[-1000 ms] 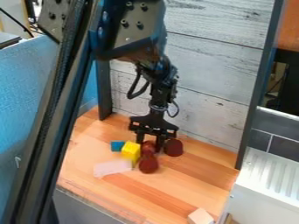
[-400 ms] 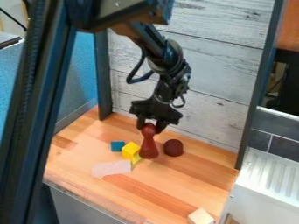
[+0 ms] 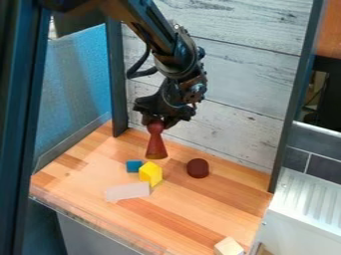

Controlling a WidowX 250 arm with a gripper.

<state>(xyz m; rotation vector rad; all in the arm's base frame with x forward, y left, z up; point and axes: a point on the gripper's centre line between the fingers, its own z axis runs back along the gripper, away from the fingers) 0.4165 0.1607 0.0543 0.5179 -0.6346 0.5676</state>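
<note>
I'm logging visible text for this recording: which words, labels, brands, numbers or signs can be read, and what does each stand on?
There are none that can be read.
No lettering can be made out on the red cone-shaped piece held in the pincer, nor on the blue cube, yellow block, pale flat strip, dark red rounded block or light wooden block.

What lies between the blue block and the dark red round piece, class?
The yellow block, nearer the blue block, then wooden tabletop towards the dark red round piece. The camera view shows this, with the gripper holding a red cone above.
</note>
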